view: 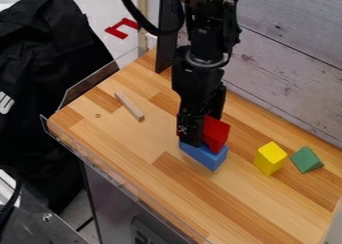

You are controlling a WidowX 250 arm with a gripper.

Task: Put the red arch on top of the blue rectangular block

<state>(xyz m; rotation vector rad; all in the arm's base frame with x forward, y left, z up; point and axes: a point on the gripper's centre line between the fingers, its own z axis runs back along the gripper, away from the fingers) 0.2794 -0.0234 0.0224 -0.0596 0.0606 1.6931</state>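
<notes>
The black gripper [198, 138] hangs down over the middle of the table, low above the work surface, shut on the red arch. Most of the red arch [217, 133] shows to the right of the near finger; the rest is hidden. Directly beneath is the blue rectangular block [206, 157], lying on the wooden table [153, 188]. The arch's lower right edge overlaps the block's top in this view; whether it rests fully on the block cannot be told.
A yellow block [270, 158] and a green wedge-shaped block [306, 160] stand to the right. At the left lies a thin wooden stick [129, 106]. A clear guard [100, 83] edges the table's left side, and a plank wall [287, 63] runs behind.
</notes>
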